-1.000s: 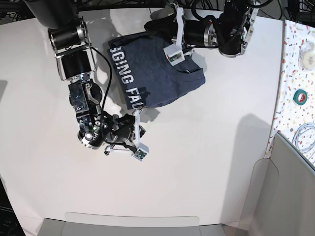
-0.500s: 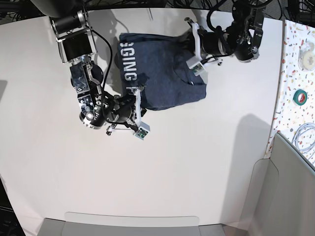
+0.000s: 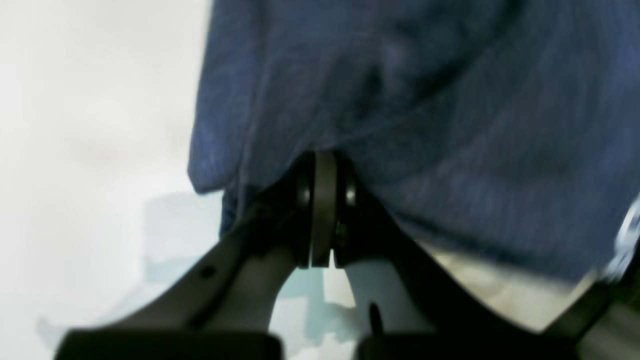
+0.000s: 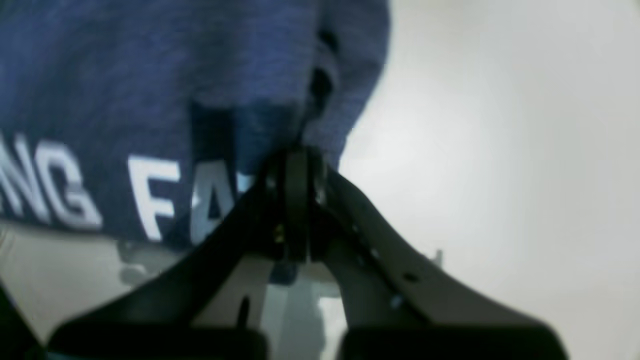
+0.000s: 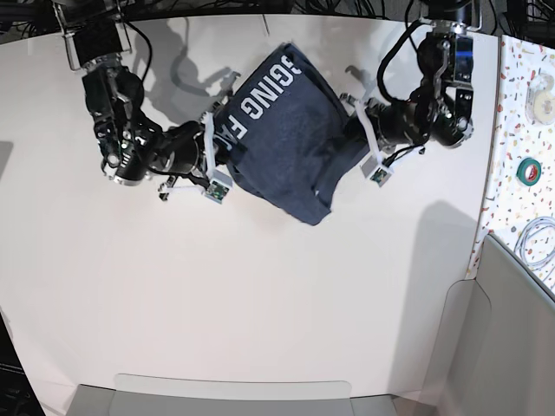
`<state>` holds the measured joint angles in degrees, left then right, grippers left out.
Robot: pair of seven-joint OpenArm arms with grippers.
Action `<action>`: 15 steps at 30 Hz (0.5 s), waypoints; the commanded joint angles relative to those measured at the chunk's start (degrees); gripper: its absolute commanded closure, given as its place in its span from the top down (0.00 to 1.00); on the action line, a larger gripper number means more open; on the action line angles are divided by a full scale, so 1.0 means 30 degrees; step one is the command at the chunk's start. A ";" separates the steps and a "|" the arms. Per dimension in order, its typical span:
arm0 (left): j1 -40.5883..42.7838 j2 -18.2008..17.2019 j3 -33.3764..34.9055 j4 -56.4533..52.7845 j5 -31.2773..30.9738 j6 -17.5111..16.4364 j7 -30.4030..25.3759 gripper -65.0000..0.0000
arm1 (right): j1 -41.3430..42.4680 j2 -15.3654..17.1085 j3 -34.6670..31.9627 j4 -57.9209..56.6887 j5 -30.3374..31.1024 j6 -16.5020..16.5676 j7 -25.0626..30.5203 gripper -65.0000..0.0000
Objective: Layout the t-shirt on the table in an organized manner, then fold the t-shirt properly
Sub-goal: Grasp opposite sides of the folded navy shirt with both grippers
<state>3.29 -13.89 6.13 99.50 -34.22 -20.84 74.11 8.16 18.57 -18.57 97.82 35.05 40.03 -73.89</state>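
The navy t-shirt [image 5: 286, 130] hangs stretched between my two grippers above the white table [image 5: 260, 303], its white letters facing up toward the far side and a loose corner drooping toward the front. On the base view's right, my left gripper [image 5: 354, 132] is shut on the plain cloth edge. The left wrist view shows that same gripper [image 3: 322, 185] pinching the t-shirt [image 3: 400, 100]. On the base view's left, my right gripper [image 5: 230, 154] is shut on the lettered edge. In the right wrist view its jaws [image 4: 297, 165] clamp the t-shirt [image 4: 150, 75] beside the letters.
A speckled strip at the right edge holds a green tape roll [image 5: 530, 170], a white tape roll [image 5: 545, 104] and a coiled cable [image 5: 538, 238]. A grey bin [image 5: 512, 347] stands at the front right, and a grey tray edge [image 5: 234, 394] lies along the front.
The shirt has turned, now spread between both grippers. The right arm swung toward the far side; the left arm came nearer and lower.
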 commanded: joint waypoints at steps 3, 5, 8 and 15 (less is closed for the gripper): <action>-0.0935 0.0630 -0.0066 -0.0977 0.0138 0.0397 0.0016 0.00 | -0.0157 0.0360 0.0079 0.0814 0.1490 -0.0010 0.0351 0.00; -0.1492 0.0952 -0.0066 -0.1593 0.0138 0.0456 -0.0013 0.00 | -0.0304 0.0360 0.0079 0.0932 0.1665 -0.0010 0.0351 0.00; -0.2020 0.1451 -0.0007 -0.1827 0.0138 0.0456 -0.0512 0.00 | -0.0655 0.0360 0.0079 0.0932 0.1695 -0.0010 0.0321 0.00; -0.2899 0.2007 -0.0066 -0.1827 0.0109 0.0456 -0.1039 0.00 | -0.0655 0.1005 0.0314 0.1195 0.1607 -0.0010 0.0439 0.00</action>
<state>-4.25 -7.70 6.24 93.12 -33.32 -19.42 71.88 5.08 20.80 -18.46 100.09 39.20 40.05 -73.54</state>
